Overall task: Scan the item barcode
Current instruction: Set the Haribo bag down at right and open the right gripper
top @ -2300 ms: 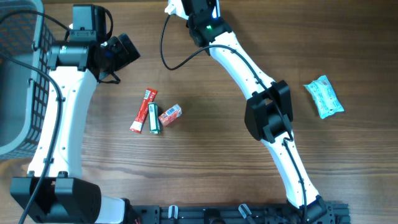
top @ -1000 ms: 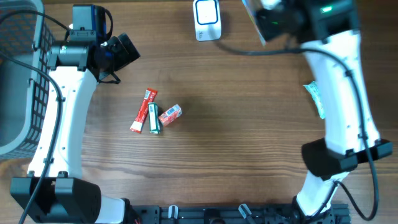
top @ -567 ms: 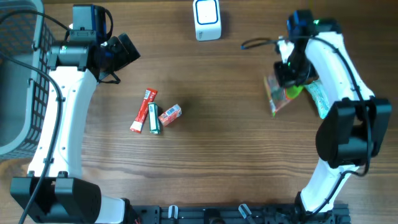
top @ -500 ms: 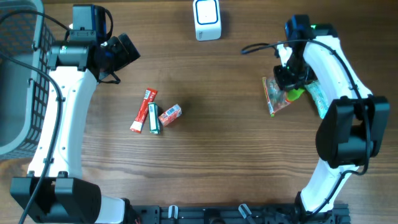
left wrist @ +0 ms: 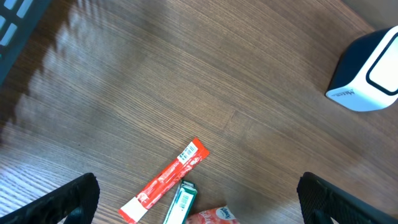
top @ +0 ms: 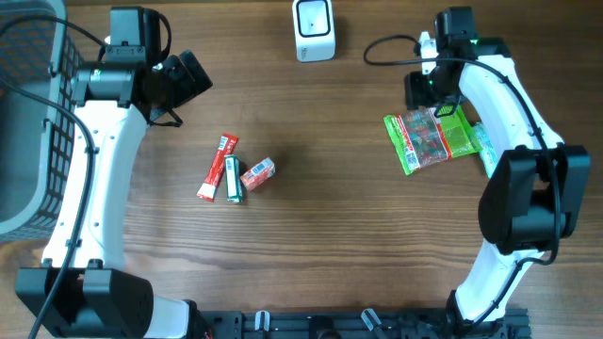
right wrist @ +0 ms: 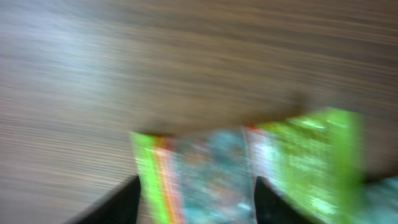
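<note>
Jaws of the right gripper [top: 427,92] stand partly apart and clamp nothing; in the blurred right wrist view its two dark fingers [right wrist: 121,202] show with a gap between them, and the snack packet [top: 431,139] lies on the wood beyond that gap; seen from overhead, this green-and-red packet lies flat on the desk [top: 320,245] toward 3 o'clock, with the gripper just over its 12 o'clock edge; whether a fingertip touches the wrapper I cannot tell; a pale blue pouch [top: 484,158] lies at the packet's 3 o'clock end, mostly hidden by the arm; the white scanner [top: 313,28] stands at the desk's 12 o'clock edge, well apart from the packet, at about its 10 o'clock.

Jaws of the left gripper [left wrist: 198,196] are spread wide and hold nothing; it hangs over the desk toward 10 o'clock.

Three small items lie close together toward 9 o'clock from the desk's middle: a red stick sachet [top: 218,167], a green pack [top: 233,179] just beside it at its 3 o'clock, and a small red box [top: 257,173] at 3 o'clock of the pack; a grey mesh basket [top: 28,141] sits at the desk's 9 o'clock edge.
</note>
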Action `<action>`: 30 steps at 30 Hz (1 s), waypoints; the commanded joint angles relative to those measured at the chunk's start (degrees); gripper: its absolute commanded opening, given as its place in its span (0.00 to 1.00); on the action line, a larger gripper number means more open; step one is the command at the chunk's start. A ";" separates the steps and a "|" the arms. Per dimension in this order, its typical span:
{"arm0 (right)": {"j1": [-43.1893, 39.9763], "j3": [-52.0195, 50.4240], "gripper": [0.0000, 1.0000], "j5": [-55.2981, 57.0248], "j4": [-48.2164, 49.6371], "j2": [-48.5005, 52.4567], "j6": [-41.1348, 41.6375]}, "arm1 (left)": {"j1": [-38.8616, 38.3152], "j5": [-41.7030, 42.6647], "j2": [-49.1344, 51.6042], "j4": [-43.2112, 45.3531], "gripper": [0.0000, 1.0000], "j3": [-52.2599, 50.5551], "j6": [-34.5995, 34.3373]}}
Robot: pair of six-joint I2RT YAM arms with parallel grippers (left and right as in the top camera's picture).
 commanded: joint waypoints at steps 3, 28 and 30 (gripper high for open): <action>1.46 -0.70 0.13 -11.76 3.65 0.02 13.66 | 0.28 -0.15 -0.26 0.11 1.00 -0.33 0.24; 2.43 -17.92 0.04 11.06 -4.02 -2.93 15.37 | 0.28 -0.13 -0.26 0.11 1.00 -0.33 0.24; 2.43 -17.92 0.04 3.98 1.40 -3.56 13.62 | 0.28 -0.15 -0.26 0.11 1.00 -0.33 0.24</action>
